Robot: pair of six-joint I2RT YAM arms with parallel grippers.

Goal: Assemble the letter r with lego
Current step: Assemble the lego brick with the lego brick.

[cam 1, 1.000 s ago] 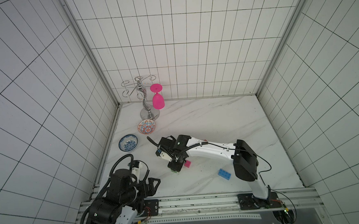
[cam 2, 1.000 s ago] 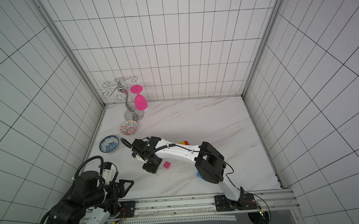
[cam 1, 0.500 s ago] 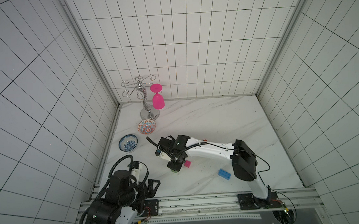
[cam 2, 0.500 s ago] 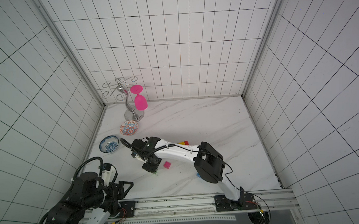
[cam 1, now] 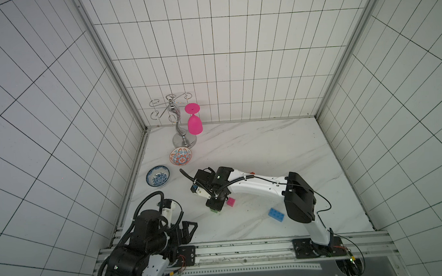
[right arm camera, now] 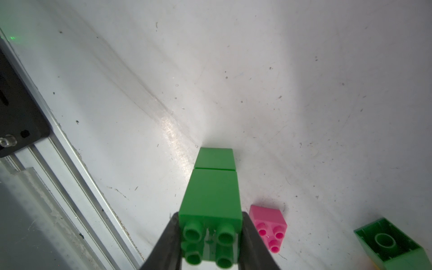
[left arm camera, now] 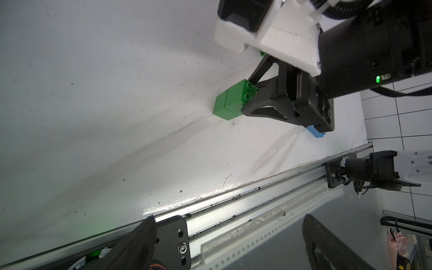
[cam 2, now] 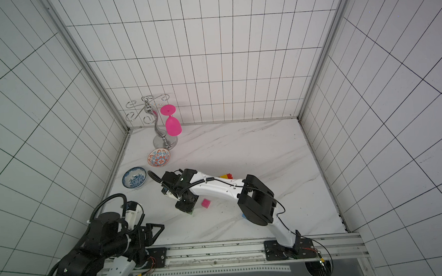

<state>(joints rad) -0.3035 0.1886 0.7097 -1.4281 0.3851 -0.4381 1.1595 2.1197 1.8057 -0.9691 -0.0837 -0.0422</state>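
two joined green cubes [right arm camera: 214, 187], mostly hidden beneath right hand [cam 1: 214, 206] from above.

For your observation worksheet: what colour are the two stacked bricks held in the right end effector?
Green. The stacked bricks show best in the right wrist view.

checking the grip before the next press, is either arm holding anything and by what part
The right gripper holds a two-cube green stack, fingers clamped on the sides of its studded end cube. The open left gripper holds nothing.
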